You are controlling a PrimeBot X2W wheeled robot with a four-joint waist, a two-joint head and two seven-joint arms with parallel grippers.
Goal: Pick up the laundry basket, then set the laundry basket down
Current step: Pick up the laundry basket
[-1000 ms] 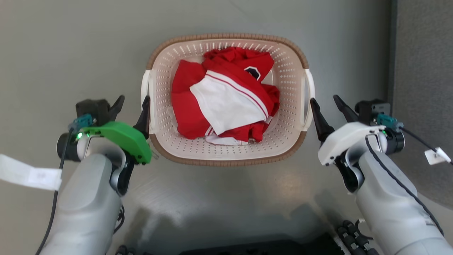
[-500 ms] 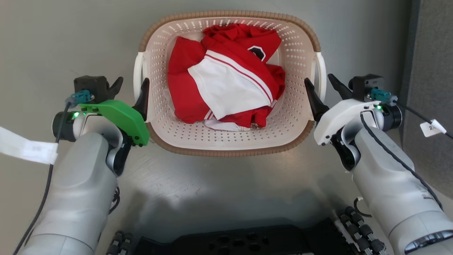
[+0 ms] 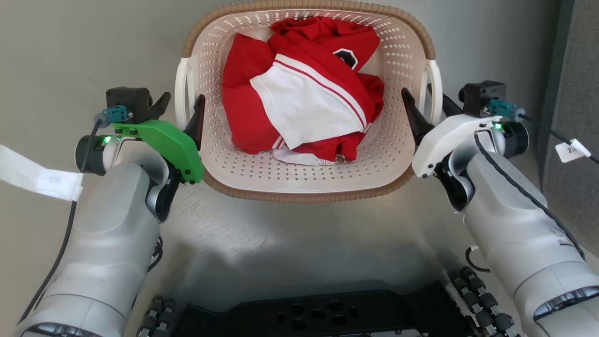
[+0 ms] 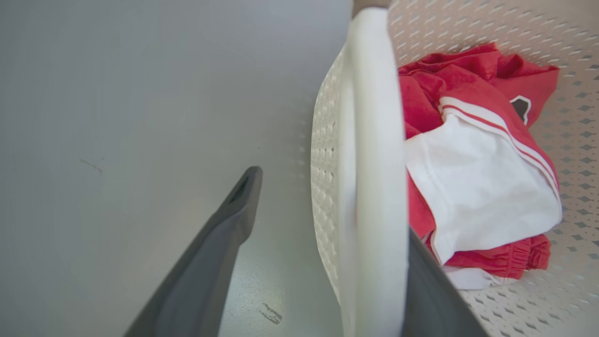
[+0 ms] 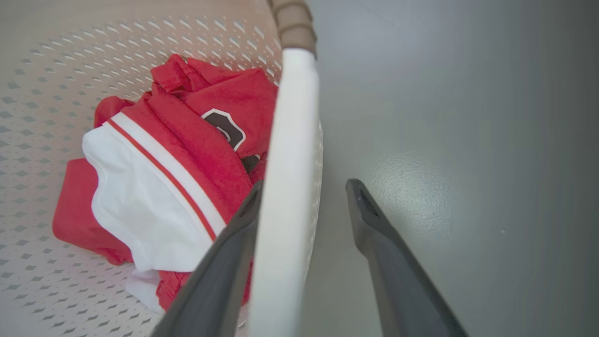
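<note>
1. Two robot hands flank a laundry basket (image 3: 304, 195), seen from above against a grey floor (image 3: 70, 47).
2. On the left, the left hand (image 3: 182, 100) is open. Its dark fingers straddle the white left handle (image 3: 180, 93), one outside the basket and one inside.
3. In the centre, the cream, perforated basket with a brown rim holds crumpled red and white clothes (image 3: 304, 93).
4. On the right, the right hand (image 3: 423, 100) is open around the white right handle (image 3: 435, 89). Its inner finger lies against the handle and its outer finger stands apart.

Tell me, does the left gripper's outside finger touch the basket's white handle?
Apart. The left wrist view shows grey floor between that finger and the laundry basket's white handle.
</note>
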